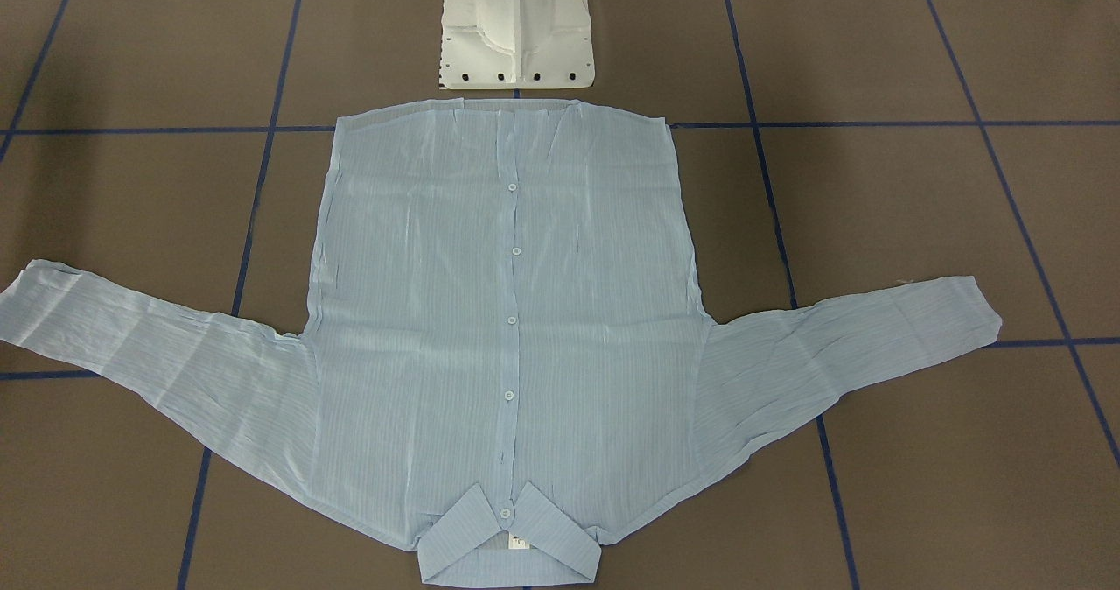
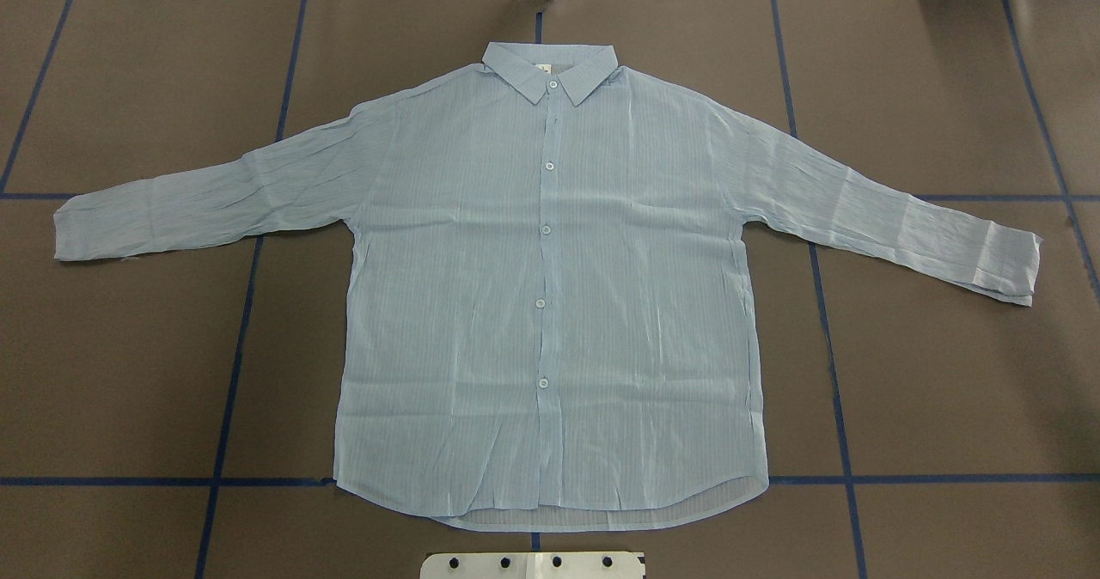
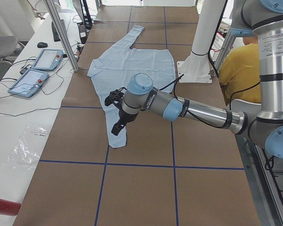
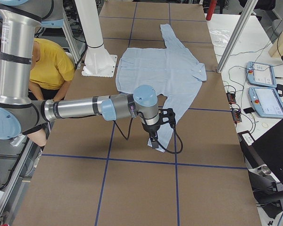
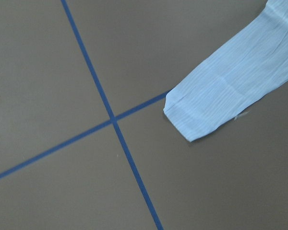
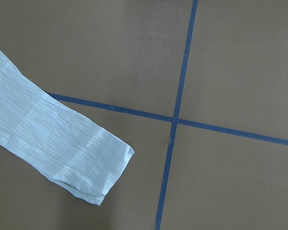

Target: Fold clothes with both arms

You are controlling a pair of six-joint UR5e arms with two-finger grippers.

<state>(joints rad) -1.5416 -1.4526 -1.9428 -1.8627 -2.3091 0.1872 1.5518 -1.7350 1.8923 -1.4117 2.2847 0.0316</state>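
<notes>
The clothes are one pale-blue striped button-up shirt [image 2: 550,287] lying flat and face up on the brown table, both sleeves spread wide, collar [image 1: 512,546] at the far side from the robot base. My left gripper [image 3: 116,131] hovers above the cuff of the sleeve on my left; its wrist view shows that cuff [image 5: 201,110] below. Over the opposite sleeve's cuff [image 6: 86,167] hangs my right gripper [image 4: 154,140]. Both grippers show only in the side views, so I cannot tell whether they are open or shut. Nothing is lifted off the table.
The white pedestal base [image 1: 516,30] stands just behind the shirt's hem. A person in a yellow top [image 4: 49,63] sits behind it. Teach pendants [image 3: 35,70] and cables lie on the white bench across the table. Blue tape lines [image 2: 249,304] grid the table.
</notes>
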